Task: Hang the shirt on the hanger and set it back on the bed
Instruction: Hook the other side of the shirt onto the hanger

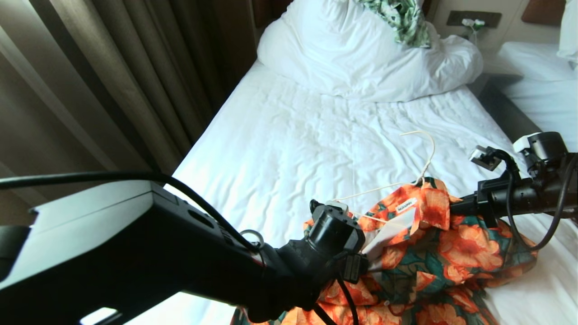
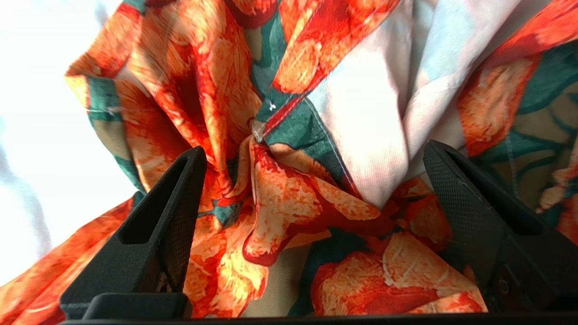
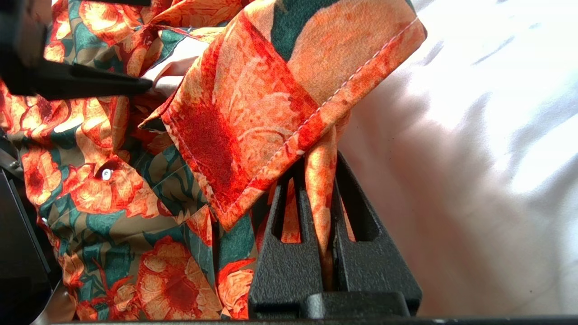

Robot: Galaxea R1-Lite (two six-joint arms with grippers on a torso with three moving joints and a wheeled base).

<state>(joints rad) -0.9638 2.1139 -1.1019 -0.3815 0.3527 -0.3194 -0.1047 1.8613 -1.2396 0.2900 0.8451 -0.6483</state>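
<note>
Faintly, white neck label [image 1: 407, 205] on the shirt [image 1: 433, 253], writing unreadable.

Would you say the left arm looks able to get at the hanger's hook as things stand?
Probably yes. The left pincer is open over the shirt, and the hanger hook lies bare on the bed just beyond the collar, with nothing covering it.

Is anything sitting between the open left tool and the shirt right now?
Nothing visible does. The left tool stands open directly over the bunched shirt, with only cloth between its fingers.
</note>
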